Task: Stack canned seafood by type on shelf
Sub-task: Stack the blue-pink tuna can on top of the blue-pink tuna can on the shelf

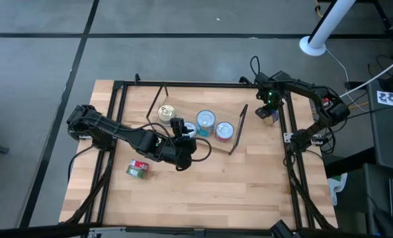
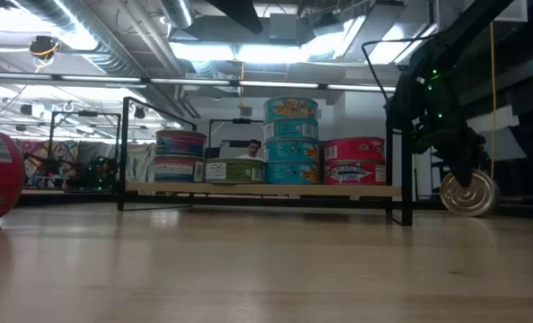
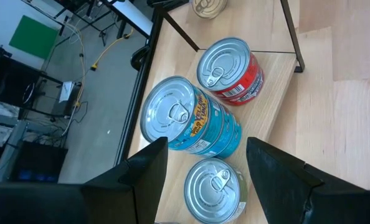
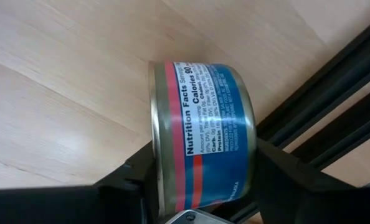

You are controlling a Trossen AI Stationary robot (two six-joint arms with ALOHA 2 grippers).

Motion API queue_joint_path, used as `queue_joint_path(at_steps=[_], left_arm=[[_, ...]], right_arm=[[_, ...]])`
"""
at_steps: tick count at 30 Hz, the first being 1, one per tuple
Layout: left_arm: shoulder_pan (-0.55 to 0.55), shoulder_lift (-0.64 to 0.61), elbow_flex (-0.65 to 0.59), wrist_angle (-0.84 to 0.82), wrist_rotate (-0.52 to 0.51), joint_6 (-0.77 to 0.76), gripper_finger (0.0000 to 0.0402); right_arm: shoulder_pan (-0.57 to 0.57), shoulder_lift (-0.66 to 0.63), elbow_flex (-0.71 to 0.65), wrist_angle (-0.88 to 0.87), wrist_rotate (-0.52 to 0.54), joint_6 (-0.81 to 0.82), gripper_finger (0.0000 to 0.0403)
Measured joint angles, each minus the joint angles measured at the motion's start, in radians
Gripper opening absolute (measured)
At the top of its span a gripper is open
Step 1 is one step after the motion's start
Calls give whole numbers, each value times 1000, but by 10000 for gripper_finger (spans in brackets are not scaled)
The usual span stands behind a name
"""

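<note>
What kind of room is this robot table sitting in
Most likely a robotics lab or workshop: exposed ceiling ducts, loose cables trailing on a grey floor, and a wooden table carrying a small shelf of cans.

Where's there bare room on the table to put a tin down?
The near stretch of the wooden table, in front of the shelf, is bare, bordered by a red tin and a green tin. The shelf's middle is crowded with tins and the left hand.
</note>
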Motion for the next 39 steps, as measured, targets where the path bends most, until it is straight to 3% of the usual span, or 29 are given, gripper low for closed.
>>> queue_joint_path(at_steps=[5, 11, 25, 30, 35, 39], left_arm=[[0, 0, 0, 0, 0, 0, 214], [0, 0, 0, 0, 0, 0, 214], [0, 0, 0, 0, 0, 27, 214], [0, 0, 0, 0, 0, 97, 214], [0, 0, 0, 9, -5, 238, 214], [0, 0, 0, 37, -77, 349, 214]], right_arm=[[0, -2, 0, -6, 0, 0, 199], [0, -9, 66, -71, 0, 0, 180], [0, -10, 542, -319, -22, 1, 184], [0, -11, 741, -349, -172, 36, 187], [0, -11, 888, -332, -422, 92, 186], [1, -11, 939, -286, -614, 157, 188]])
